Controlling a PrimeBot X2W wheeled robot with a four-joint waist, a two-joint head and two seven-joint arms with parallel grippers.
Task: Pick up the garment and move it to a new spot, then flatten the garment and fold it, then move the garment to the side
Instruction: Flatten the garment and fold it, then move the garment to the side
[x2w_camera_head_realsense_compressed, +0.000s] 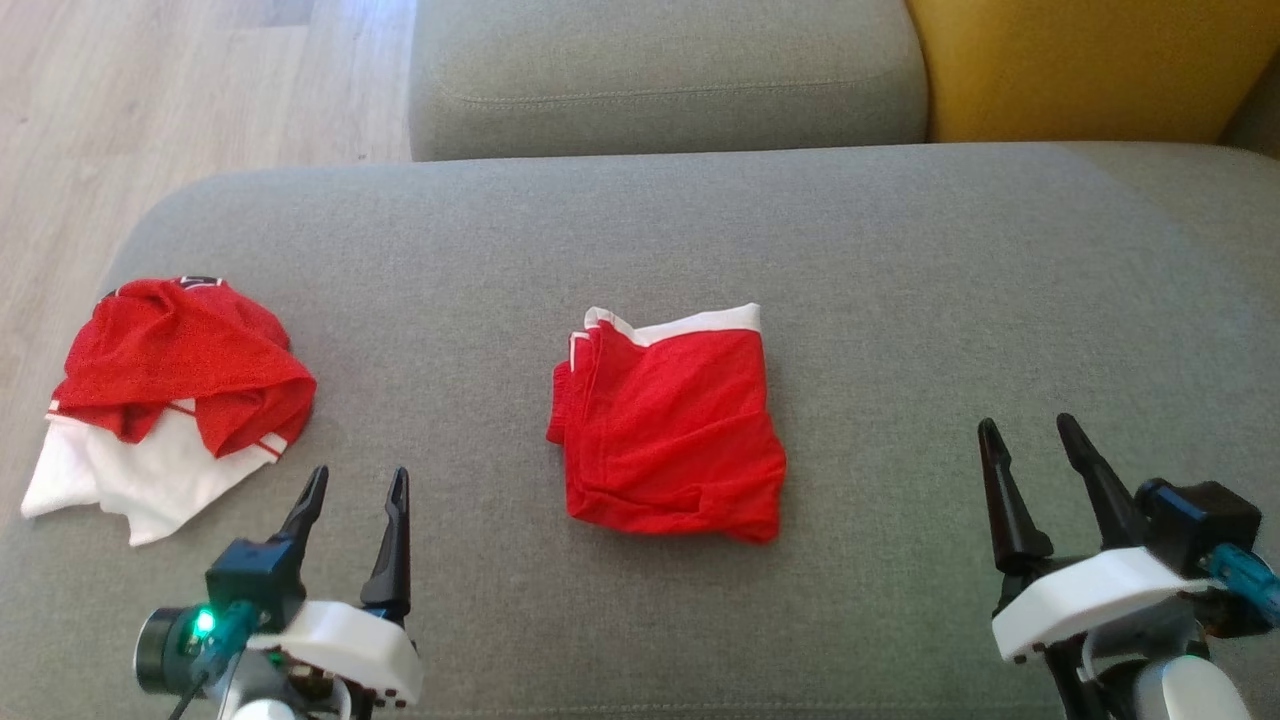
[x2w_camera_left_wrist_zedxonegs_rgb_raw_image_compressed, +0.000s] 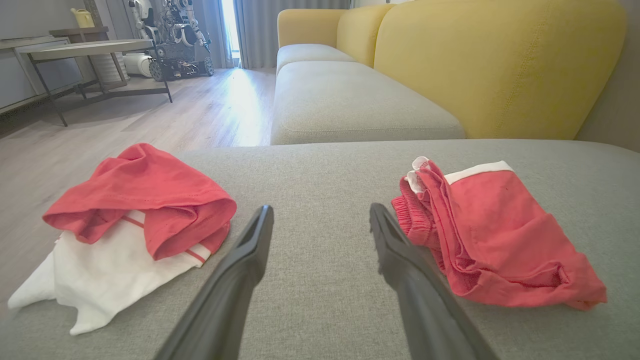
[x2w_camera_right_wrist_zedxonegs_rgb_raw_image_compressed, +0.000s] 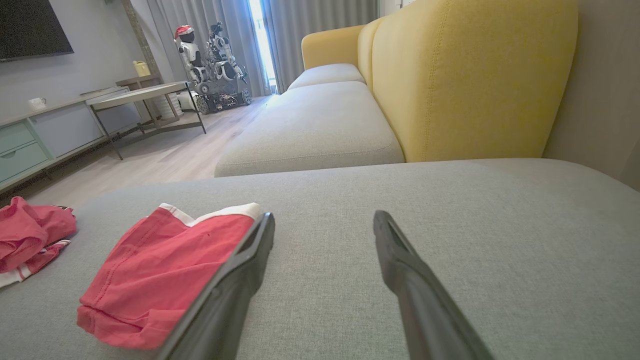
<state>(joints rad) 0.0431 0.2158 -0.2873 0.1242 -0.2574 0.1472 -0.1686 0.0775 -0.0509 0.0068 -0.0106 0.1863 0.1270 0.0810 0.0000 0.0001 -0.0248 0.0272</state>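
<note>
The folded red garment (x2w_camera_head_realsense_compressed: 668, 425) lies flat in the middle of the grey cushion (x2w_camera_head_realsense_compressed: 900, 260). A crumpled red-and-white garment (x2w_camera_head_realsense_compressed: 175, 390) sits near the cushion's left edge. The left gripper (x2w_camera_head_realsense_compressed: 357, 477) hovers low between the two garments and the right gripper (x2w_camera_head_realsense_compressed: 1027, 425) well to the right. Both point forward, fingers spread and empty.

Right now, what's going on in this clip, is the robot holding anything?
Nothing is being handled at this moment. The left gripper and the right gripper both stand open and empty over the near part of the grey cushion. A folded red garment with a white band lies mid-cushion, ahead of and between them. A crumpled red and white garment lies at the robot's left, just beyond the left gripper. Neither garment is touched.
</note>
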